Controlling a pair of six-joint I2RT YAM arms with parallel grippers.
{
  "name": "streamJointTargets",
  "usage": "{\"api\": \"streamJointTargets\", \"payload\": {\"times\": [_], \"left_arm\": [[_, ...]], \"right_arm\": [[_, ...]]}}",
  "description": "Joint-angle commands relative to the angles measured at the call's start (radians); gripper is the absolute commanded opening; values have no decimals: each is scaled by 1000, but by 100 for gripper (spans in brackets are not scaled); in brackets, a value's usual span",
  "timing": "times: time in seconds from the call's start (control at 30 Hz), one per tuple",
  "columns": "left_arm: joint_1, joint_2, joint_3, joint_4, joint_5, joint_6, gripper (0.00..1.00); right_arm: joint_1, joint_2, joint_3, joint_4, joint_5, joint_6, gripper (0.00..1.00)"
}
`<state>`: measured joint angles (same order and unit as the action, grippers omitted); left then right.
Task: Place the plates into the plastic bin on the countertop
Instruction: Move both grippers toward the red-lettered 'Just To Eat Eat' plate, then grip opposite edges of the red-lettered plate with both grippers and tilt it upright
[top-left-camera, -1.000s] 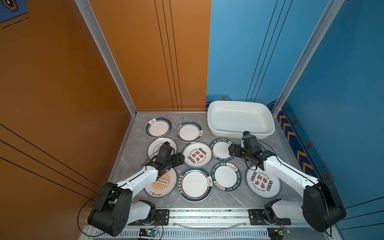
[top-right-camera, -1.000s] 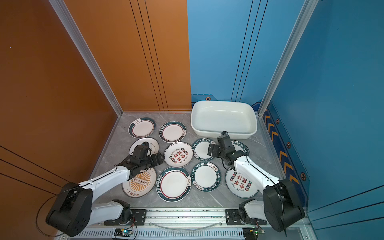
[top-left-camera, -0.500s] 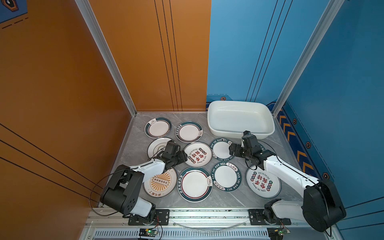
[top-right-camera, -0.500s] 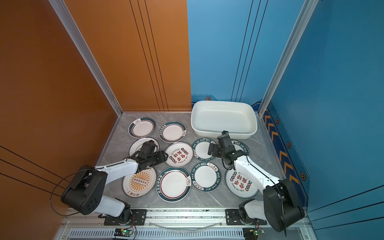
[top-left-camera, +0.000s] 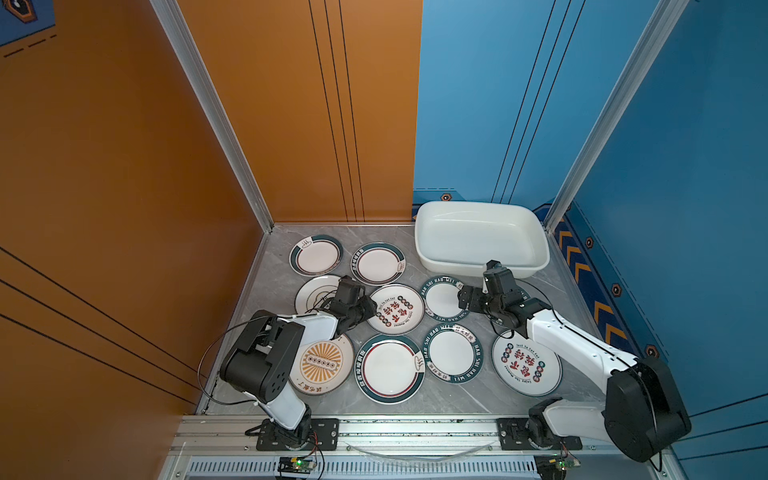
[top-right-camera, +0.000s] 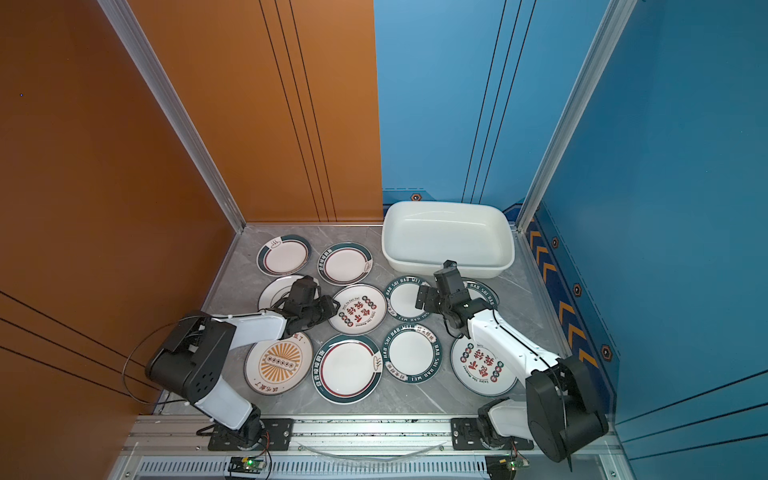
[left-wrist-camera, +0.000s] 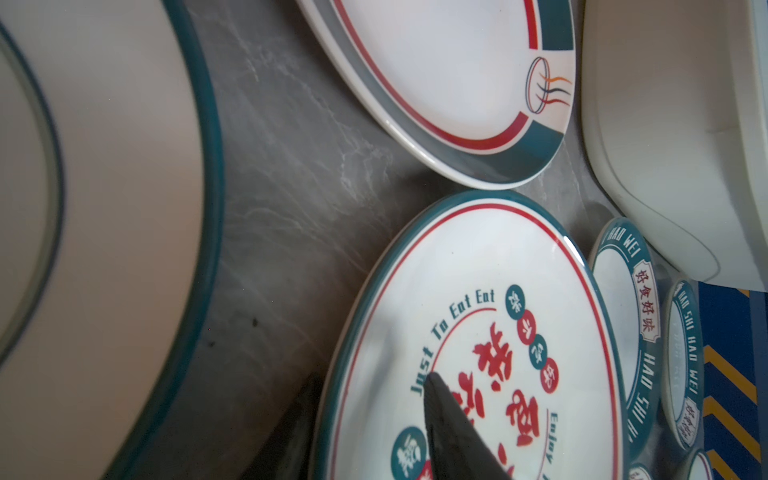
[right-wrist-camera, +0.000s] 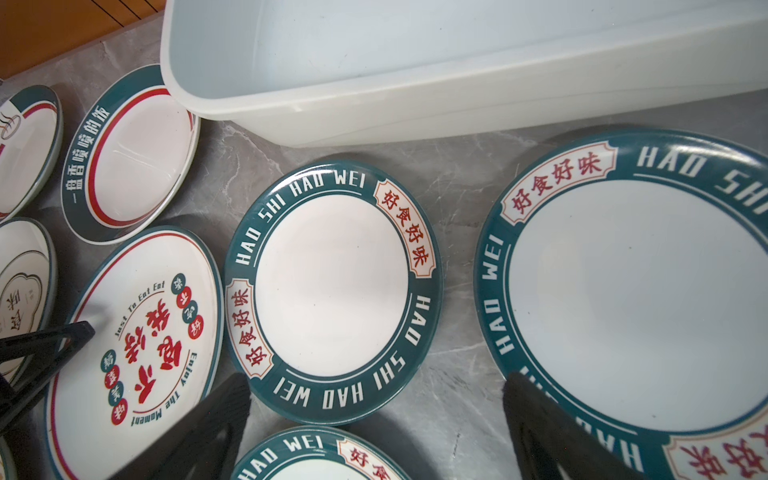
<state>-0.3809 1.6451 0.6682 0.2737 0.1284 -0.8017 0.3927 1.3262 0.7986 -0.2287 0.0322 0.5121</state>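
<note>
Several round plates lie flat on the grey countertop (top-left-camera: 374, 232) in both top views. The empty white plastic bin (top-left-camera: 457, 266) (right-wrist-camera: 374, 112) stands at the back right. My left gripper (top-left-camera: 374, 309) (left-wrist-camera: 370, 386) is closing around the left rim of the red-character plate (top-left-camera: 399, 309) (left-wrist-camera: 498, 332), one finger on its face, the other under the rim; the plate still rests on the countertop. My right gripper (top-left-camera: 463, 301) (right-wrist-camera: 376, 399) hangs open and empty just in front of the bin, above the gap between green-rimmed plates (right-wrist-camera: 332, 286), whose rims its fingers (right-wrist-camera: 536, 415) overlap.
An orange-sunburst plate (top-left-camera: 320, 365) lies under the left forearm. One lettered plate (right-wrist-camera: 640, 307) is partly covered by the right arm. The orange wall (top-left-camera: 124, 208) bounds the left, the blue wall (top-left-camera: 685, 208) the right. A silver rail (top-left-camera: 415, 432) runs along the front.
The left gripper slid right onto the red-character plate's rim and its jaws narrowed around it, with that arm's elbow rising near the front. The right arm and all plates stayed put.
</note>
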Motion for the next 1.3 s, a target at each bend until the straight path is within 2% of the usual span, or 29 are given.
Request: {"api": "streamJointTargets", "payload": {"times": [0.0, 0.13, 0.43, 0.73, 1.27], "left_arm": [[-1, 48, -16, 13, 49, -14, 34], [19, 80, -23, 68, 108, -33, 22], [40, 67, -61, 108, 133, -41, 9], [50, 48, -65, 120, 164, -45, 0], [63, -91, -103, 119, 214, -68, 0]], "right_arm": [[-12, 27, 17, -20, 28, -20, 97], [-12, 39, 36, -24, 20, -19, 97], [-12, 41, 25, -17, 14, -11, 97], [-12, 46, 33, -18, -2, -1, 97], [-9, -4, 6, -17, -20, 9, 97]]}}
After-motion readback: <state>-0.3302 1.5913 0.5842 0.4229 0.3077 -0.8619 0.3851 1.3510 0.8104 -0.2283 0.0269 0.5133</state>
